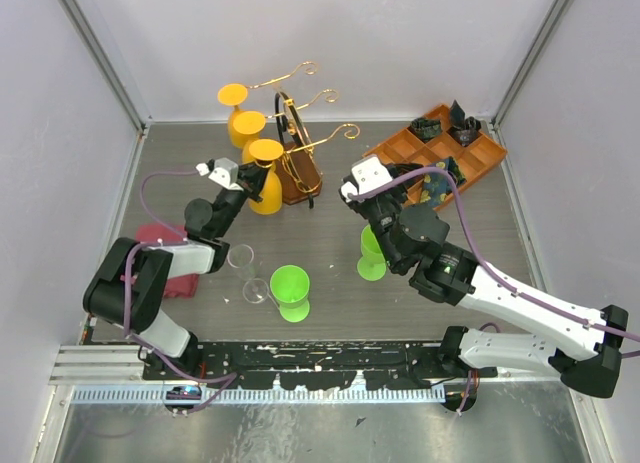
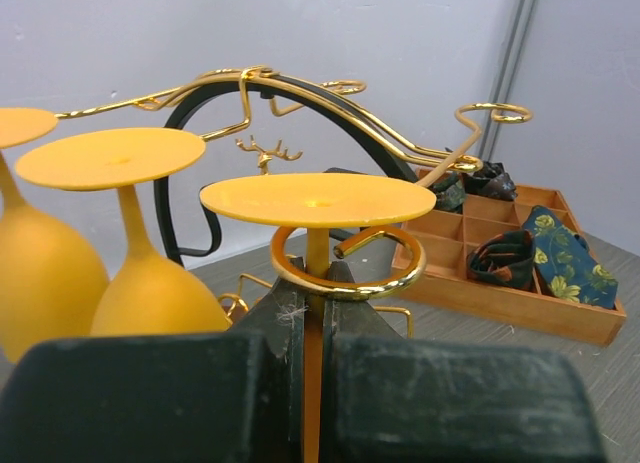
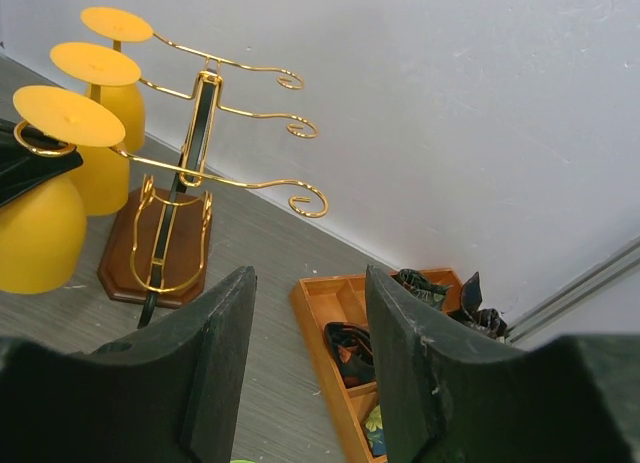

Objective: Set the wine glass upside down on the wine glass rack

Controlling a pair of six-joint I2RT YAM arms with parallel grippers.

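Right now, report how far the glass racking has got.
Done: two yellow glasses hang upside down on the wine glass rack. In hand: the left jaws are shut on the third yellow glass, its stem inside a scroll loop, not yet released. Left: two green glasses and a clear glass wait on the table; the right jaws are open, empty.

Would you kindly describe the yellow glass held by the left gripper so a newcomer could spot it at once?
At the back of the table stands the gold wire wine glass rack on a brown base. Three yellow glasses sit upside down along its left side; the wine glass meant is the one nearest the arms, its stem clamped by the left gripper.
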